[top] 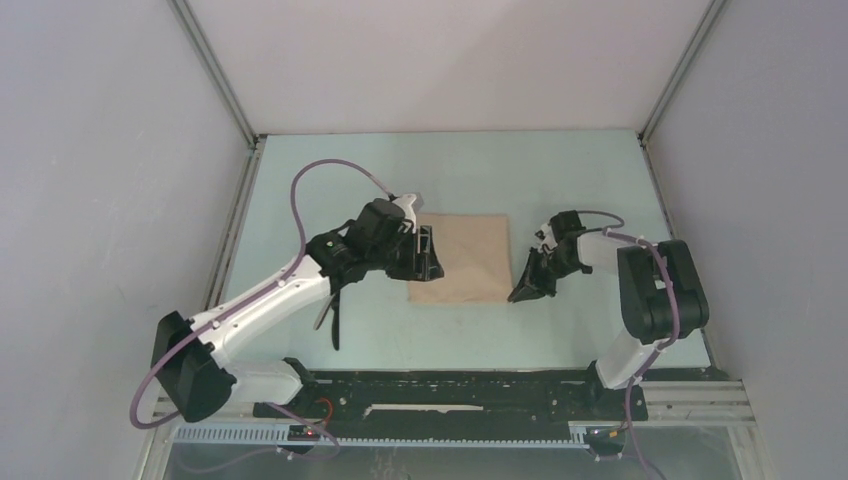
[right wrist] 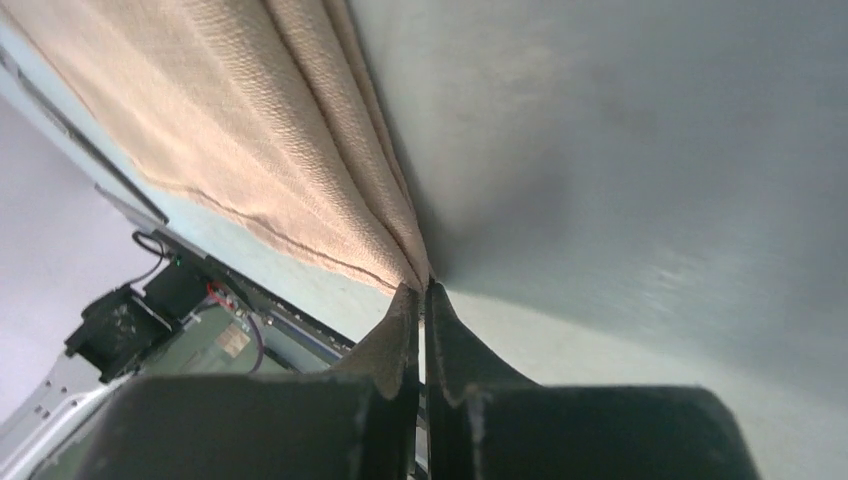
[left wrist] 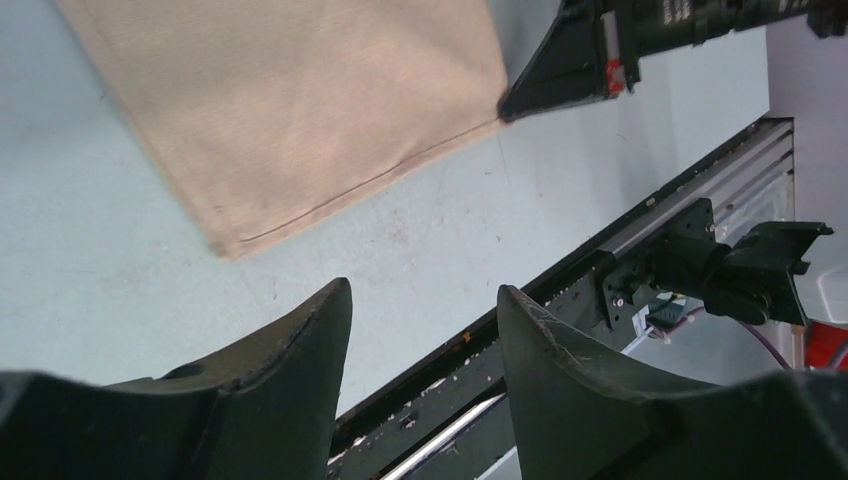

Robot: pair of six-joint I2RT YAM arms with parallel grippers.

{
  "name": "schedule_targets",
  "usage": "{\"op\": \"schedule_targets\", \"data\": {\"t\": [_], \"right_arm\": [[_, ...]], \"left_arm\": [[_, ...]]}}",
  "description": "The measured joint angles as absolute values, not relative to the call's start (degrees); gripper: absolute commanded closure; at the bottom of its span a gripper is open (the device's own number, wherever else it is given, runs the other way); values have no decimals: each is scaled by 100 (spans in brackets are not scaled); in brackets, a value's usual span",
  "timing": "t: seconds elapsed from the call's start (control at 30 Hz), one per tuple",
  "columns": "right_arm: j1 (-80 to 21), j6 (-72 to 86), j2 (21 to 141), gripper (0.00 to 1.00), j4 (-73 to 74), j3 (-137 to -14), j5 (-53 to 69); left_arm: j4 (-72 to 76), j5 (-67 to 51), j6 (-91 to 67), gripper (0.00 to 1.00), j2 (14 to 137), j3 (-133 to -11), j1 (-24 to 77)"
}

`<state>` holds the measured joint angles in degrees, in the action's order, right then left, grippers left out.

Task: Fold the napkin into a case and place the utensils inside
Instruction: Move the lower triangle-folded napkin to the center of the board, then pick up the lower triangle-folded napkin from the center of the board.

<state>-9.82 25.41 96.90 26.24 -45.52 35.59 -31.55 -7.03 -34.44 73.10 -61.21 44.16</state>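
Napkin [top: 462, 258], beige and plain, lies spread out in a rough rectangle near the middle of the pale table [top: 560, 180]. From overhead I see it flat, with a stitched hem along its near edge.

(a) Left gripper [top: 428, 256] hangs over the napkin's left edge. In its wrist view the two dark fingers [left wrist: 300, 350] stand well apart with only bare table and the base rail [left wrist: 600, 250] showing between them. They hold nothing, and the cloth lies beyond their tips.

(b) Right gripper [top: 518, 296] sits at the napkin's near right corner. In its own wrist view the fingers [right wrist: 395, 335] are pressed together with no gap I can make out. The corner of the cloth [right wrist: 250, 130] runs straight into their tips, with its layered edges gathered toward that point, so I read this as a pinch on the corner. The left wrist view agrees, since the black tip of the right gripper [left wrist: 508, 108] touches the corner there.

(c) A slim dark strip [top: 336, 330] lies on the table beside the left arm's forearm, apart from the napkin. I cannot tell what it is.
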Motion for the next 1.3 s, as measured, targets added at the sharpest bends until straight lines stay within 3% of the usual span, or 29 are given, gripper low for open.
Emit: {"op": "schedule_targets", "data": {"t": [0.17,0.4,0.47,0.6,0.7,0.9,1.03,1.3], "right_arm": [[-475,2257,9738,96,3651,-5037,2952],[-327,1966,10243,38,5166,-6165,1035],[-646,1992,10224,30,5531,-6615,69],[-1870,2123,10086,22,6302,-7815,-1667],[-3006,2174,9821,23,6453,-8447,-1868],[-4401,2316,10062,37,5723,-8403,45],[-4744,2394,11050,44,5596,-8726,475],[-5006,2504,11734,41,5695,-8831,674]], "left_arm": [[-3096,-996,-3422,38,6860,-5758,4182],[-3068,-1347,-3347,37,6366,-5408,3975],[-3068,-1426,-3336,37,6252,-5336,3874],[-3076,-1483,-3297,36,5988,-5190,3557],[-3103,-1441,-3295,35,5664,-5006,3175],[-3326,-1055,-3288,29,5175,-4831,2445],[-3465,-910,-3288,28,5017,-4814,2281],[-3522,-921,-3295,28,4897,-4471,2228]]}}
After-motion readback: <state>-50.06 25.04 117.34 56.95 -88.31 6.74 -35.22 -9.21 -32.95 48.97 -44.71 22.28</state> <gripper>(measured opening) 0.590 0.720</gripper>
